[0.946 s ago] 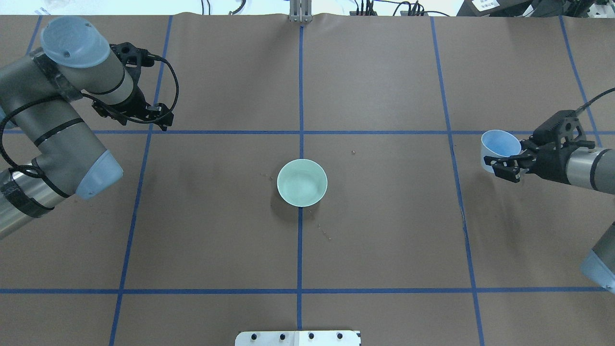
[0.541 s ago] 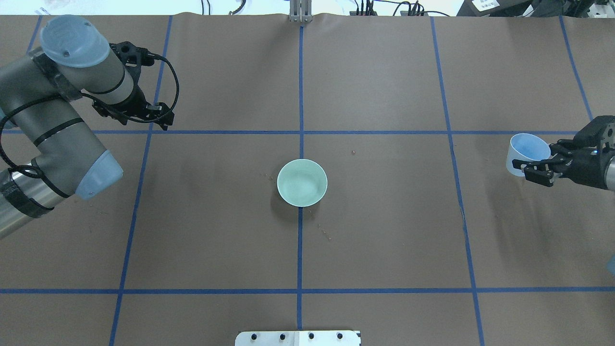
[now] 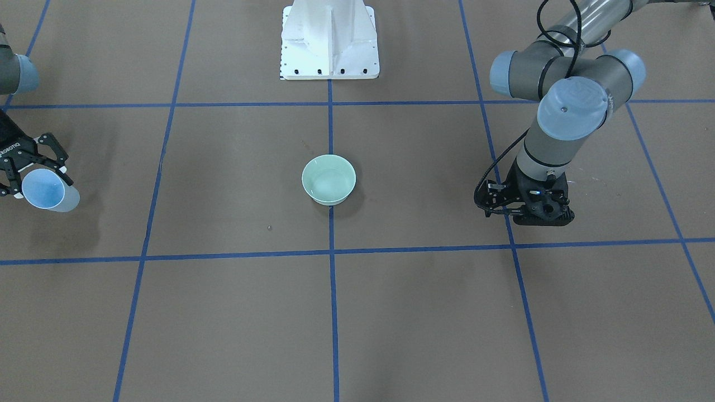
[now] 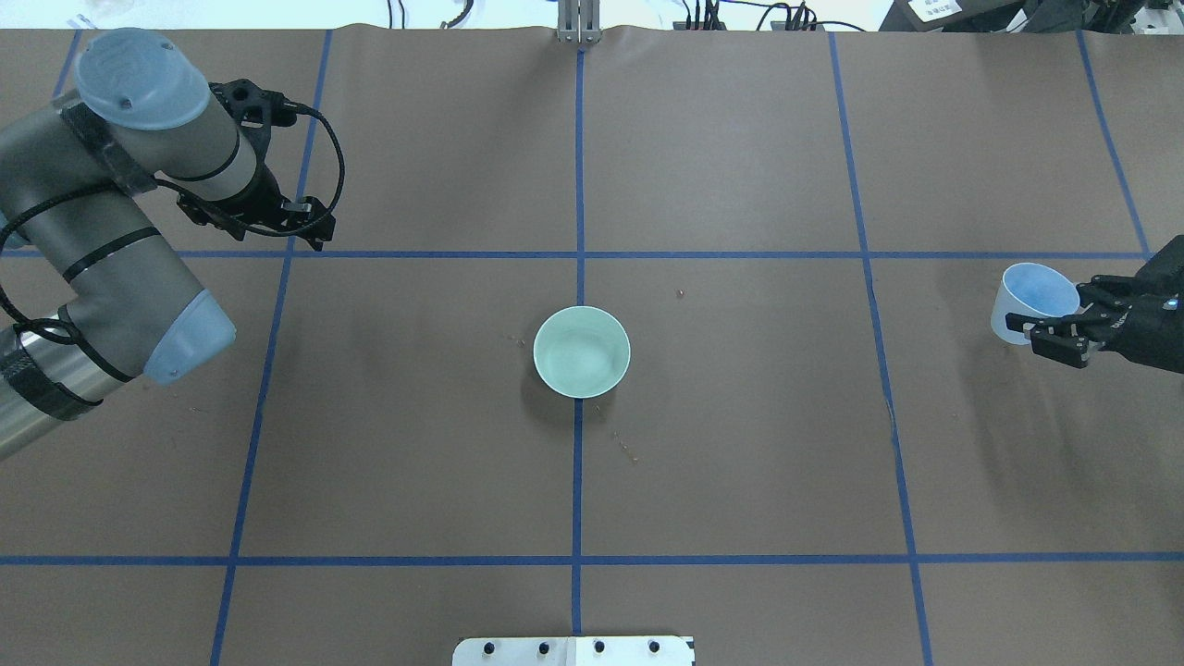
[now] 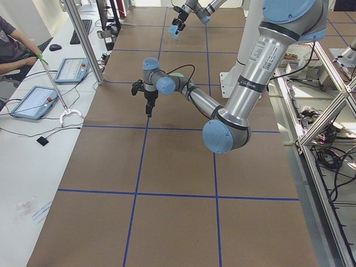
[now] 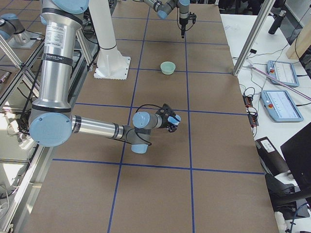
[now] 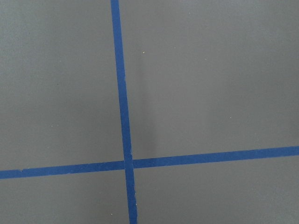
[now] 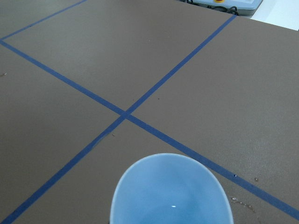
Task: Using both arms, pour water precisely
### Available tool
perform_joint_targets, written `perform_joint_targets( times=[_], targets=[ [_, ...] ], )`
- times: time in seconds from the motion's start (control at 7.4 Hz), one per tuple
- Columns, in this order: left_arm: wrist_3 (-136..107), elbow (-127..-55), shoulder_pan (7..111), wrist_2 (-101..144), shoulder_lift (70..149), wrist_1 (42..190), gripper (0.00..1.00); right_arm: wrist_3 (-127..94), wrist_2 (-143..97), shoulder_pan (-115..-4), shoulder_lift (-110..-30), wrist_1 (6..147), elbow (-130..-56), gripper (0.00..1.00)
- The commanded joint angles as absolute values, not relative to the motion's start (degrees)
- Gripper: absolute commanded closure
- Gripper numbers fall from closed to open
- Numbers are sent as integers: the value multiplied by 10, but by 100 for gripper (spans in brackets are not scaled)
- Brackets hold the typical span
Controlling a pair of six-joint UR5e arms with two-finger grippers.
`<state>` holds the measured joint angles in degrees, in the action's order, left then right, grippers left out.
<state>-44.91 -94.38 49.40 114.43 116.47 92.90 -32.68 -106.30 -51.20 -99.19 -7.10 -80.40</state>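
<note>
A mint green bowl (image 4: 582, 351) stands at the table's middle, on the blue centre line; it also shows in the front view (image 3: 329, 178), with a faint sheen of water inside. My right gripper (image 4: 1050, 331) is shut on a pale blue cup (image 4: 1038, 298), held tilted at the table's far right, well away from the bowl. In the right wrist view the cup (image 8: 170, 191) shows a small white glint of water (image 8: 173, 206). My left gripper (image 4: 307, 228) points down over a tape crossing at the far left, holding nothing. Its jaws stand wide open.
Blue tape lines (image 4: 578, 481) divide the brown table into squares. Small drops lie on the table just in front of the bowl (image 4: 629, 451). The white pedestal base (image 3: 329, 39) stands at the robot's side. Operators' tablets lie on a side table (image 5: 36, 100).
My right gripper has carried the blue cup to the right, farther from the bowl and toward the table's right edge. The left arm has not moved.
</note>
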Motion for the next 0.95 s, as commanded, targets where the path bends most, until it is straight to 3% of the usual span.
perform_joint_targets(
  times=[0.0,0.81],
  targets=[
    [-449,-944,494,1144,1165,929,1,-325,-1059,-512,-986,-148,-753,53],
    [-450,-944,494,1144,1165,929,1,-301,-1056,-509,-980,-194,-719,53]
  ],
)
